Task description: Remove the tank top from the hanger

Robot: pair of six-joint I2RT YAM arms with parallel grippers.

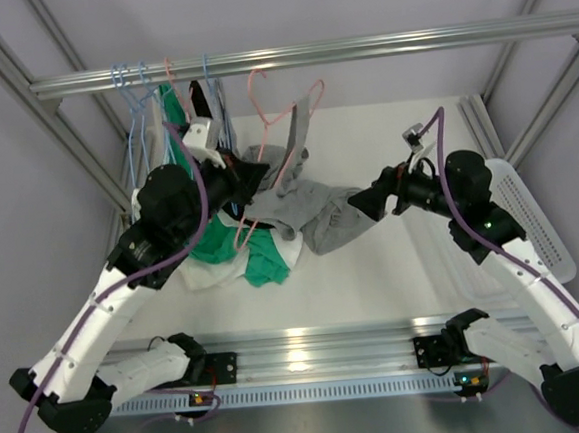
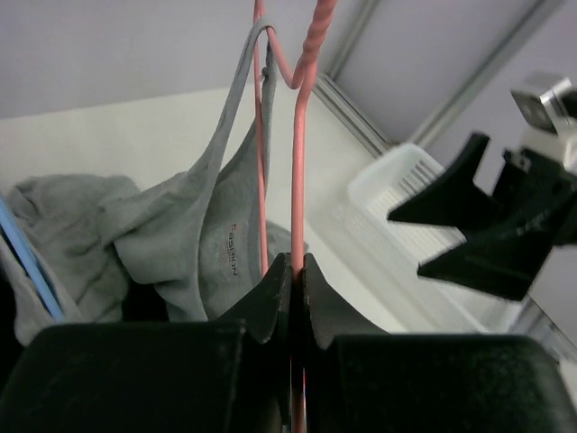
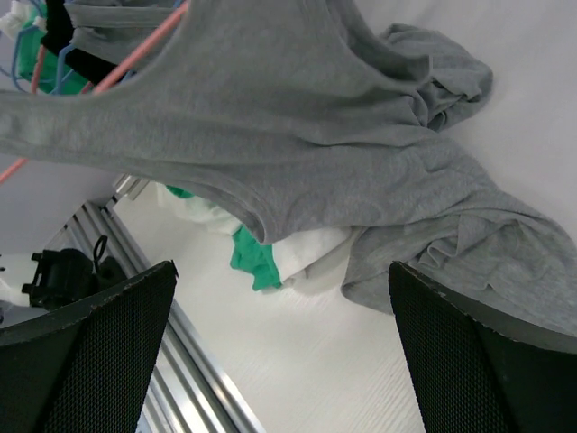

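My left arm climbs from its base at the near left corner, folds at the elbow, and reaches forward and inward over the worktop (image 1: 394,268), wrist turned toward the middle. My left claw (image 1: 258,175) is clamped tight on the wire of the pink hanger (image 2: 297,162). Through the left wrist camera I see both fingers (image 2: 270,293) pressed against the wire with no gap, below the point where the strands run up to the twisted neck. The hanger stands tilted with its hook up near the rail (image 1: 356,45), and I cannot tell whether it catches there. The grey tank top (image 1: 314,210) hangs from the hanger by a strap looped over the wire close to one shoulder end. Its body sags down and lies crumpled on the worktop, partly over a green garment (image 1: 263,261) and a white garment (image 1: 212,275). My right arm rises from the near right corner in mirror fashion, its forearm pointing left toward the middle. My right claw (image 1: 361,204) gapes wide with nothing in it, just beside the edge of the grey cloth. From its own camera, the stretched fabric runs across above both spread fingers (image 3: 99,352). Blue hangers (image 1: 135,98) hang at the rail's left end, and a white tray (image 1: 530,218) lies along the right side of the worktop.
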